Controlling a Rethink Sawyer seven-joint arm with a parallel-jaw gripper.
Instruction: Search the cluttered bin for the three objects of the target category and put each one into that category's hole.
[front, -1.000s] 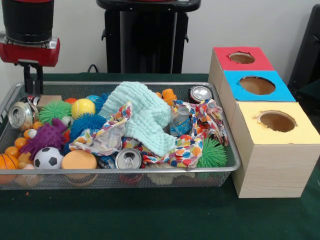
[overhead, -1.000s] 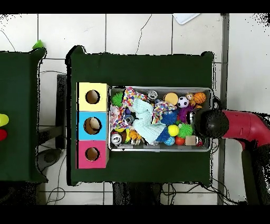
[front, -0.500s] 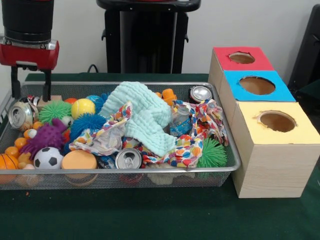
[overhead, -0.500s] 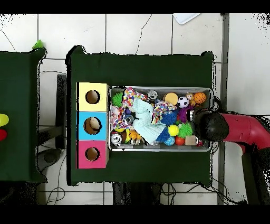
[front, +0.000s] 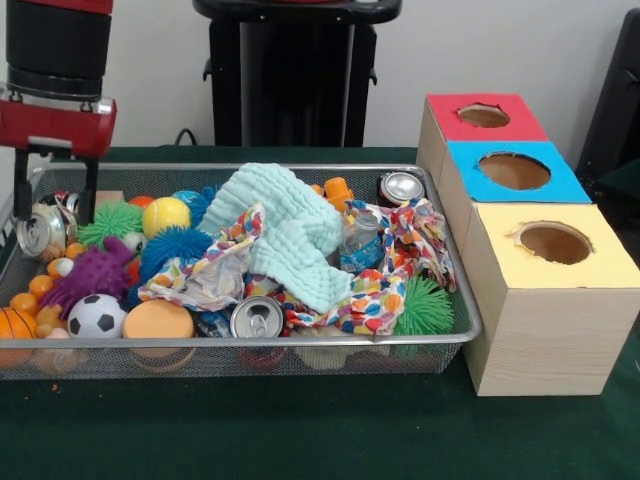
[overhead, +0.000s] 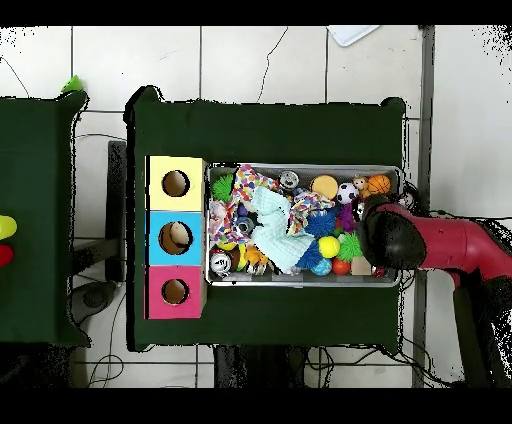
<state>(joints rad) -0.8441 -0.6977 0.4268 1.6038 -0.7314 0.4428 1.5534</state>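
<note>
Can lies at the bin's left end; my gripper straddles it, jaws wide. Grasp step in hand; next I close, then lift

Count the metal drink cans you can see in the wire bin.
3. One silver can lies at the left end between the open fingers, one by the front rim, one at the back right corner. The cloths may hide more.

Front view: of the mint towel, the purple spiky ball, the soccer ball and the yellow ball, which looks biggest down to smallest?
1. Mint towel
2. Purple spiky ball
3. Soccer ball and yellow ball: nearly alike; the soccer ball sits nearer the camera, so no ranking.
</note>
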